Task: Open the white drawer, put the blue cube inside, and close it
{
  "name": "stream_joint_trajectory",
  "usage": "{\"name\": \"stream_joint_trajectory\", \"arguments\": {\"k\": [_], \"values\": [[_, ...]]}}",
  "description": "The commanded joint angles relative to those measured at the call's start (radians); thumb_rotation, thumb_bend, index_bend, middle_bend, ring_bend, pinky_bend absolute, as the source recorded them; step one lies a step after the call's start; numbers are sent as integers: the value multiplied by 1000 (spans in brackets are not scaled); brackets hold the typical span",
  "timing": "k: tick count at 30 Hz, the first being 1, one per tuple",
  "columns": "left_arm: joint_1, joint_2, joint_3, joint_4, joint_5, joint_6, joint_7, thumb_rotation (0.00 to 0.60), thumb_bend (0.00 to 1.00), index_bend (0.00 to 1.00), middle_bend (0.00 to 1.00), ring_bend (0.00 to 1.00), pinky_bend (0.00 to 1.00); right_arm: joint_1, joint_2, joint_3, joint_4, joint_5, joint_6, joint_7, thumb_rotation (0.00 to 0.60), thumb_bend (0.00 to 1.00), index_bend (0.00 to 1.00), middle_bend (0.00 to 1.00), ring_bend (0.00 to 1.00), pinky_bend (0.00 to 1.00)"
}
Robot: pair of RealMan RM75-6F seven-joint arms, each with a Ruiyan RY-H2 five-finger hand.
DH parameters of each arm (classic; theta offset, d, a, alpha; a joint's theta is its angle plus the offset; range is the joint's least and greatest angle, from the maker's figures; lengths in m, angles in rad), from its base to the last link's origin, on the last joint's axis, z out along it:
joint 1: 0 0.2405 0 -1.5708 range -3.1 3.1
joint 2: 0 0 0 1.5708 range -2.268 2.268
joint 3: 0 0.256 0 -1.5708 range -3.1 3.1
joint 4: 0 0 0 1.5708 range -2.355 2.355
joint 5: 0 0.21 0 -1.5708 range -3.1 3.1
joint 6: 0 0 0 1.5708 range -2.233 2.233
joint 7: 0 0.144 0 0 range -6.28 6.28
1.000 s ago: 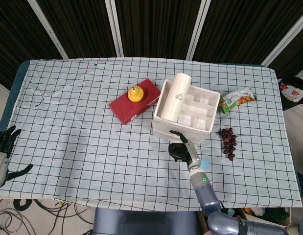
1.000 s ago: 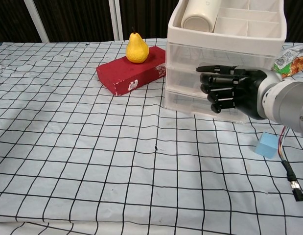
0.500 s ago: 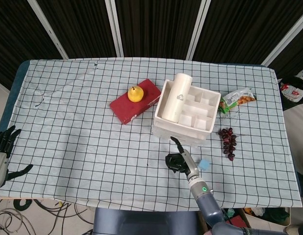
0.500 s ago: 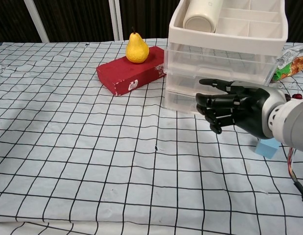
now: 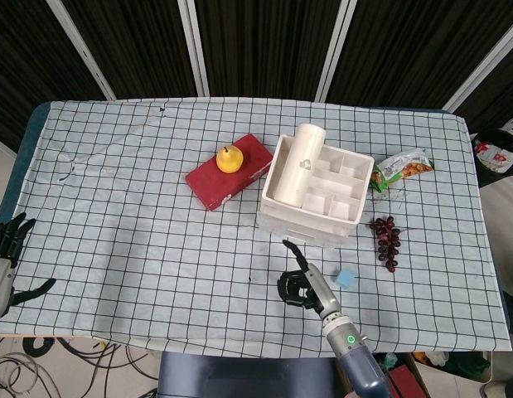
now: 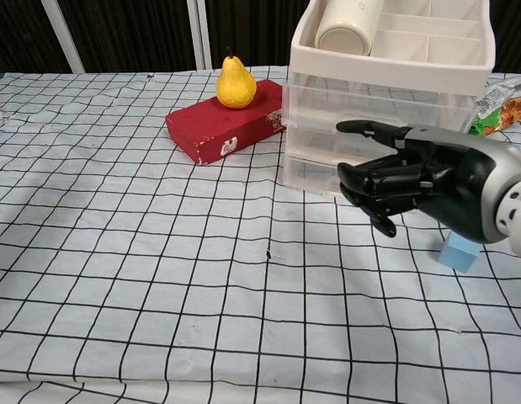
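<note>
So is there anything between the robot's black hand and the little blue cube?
No. In the head view only bare checked tablecloth lies between the right hand and the blue cube. The hand holds nothing.

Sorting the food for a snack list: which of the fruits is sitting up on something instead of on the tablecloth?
The yellow pear: it stands on the red box. The dark grapes lie directly on the checked cloth, right of the white drawer unit.

So the desk [image 5: 115,207] has a checked cloth [image 5: 140,249] over it. Sitting on that: red box [image 5: 229,172], white drawer unit [image 5: 316,192], blue cube [image 5: 346,278], grapes [image 5: 388,240] and a snack bag [image 5: 402,166].
</note>
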Motion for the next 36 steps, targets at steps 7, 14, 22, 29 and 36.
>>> {"name": "stream_joint_trajectory", "arguments": {"k": [7, 14, 22, 29, 36], "values": [[1, 0, 1, -3, -2, -2, 0, 600, 25, 0, 0, 0, 0, 6, 46, 23, -16, -53, 88, -125, 600, 497, 0, 698, 740, 769], [1, 0, 1, -4, -2, -1, 1, 600, 25, 0, 0, 0, 0, 18, 72, 70, 21, 43, 97, -142, 600, 496, 0, 698, 740, 769], [1, 0, 2, -7, -4, -5, 2, 600, 25, 0, 0, 0, 0, 27, 78, 76, 43, 92, 107, -170, 600, 497, 49, 700, 744, 770], [1, 2, 3, -9, -3, -5, 0, 600, 25, 0, 0, 0, 0, 37, 68, 71, 37, 105, 126, -205, 600, 500, 264, 710, 753, 774], [1, 4, 2, -11, -5, -6, -3, 600, 25, 0, 0, 0, 0, 33, 68, 47, 1, 93, 127, -215, 600, 500, 303, 710, 753, 773]]}}
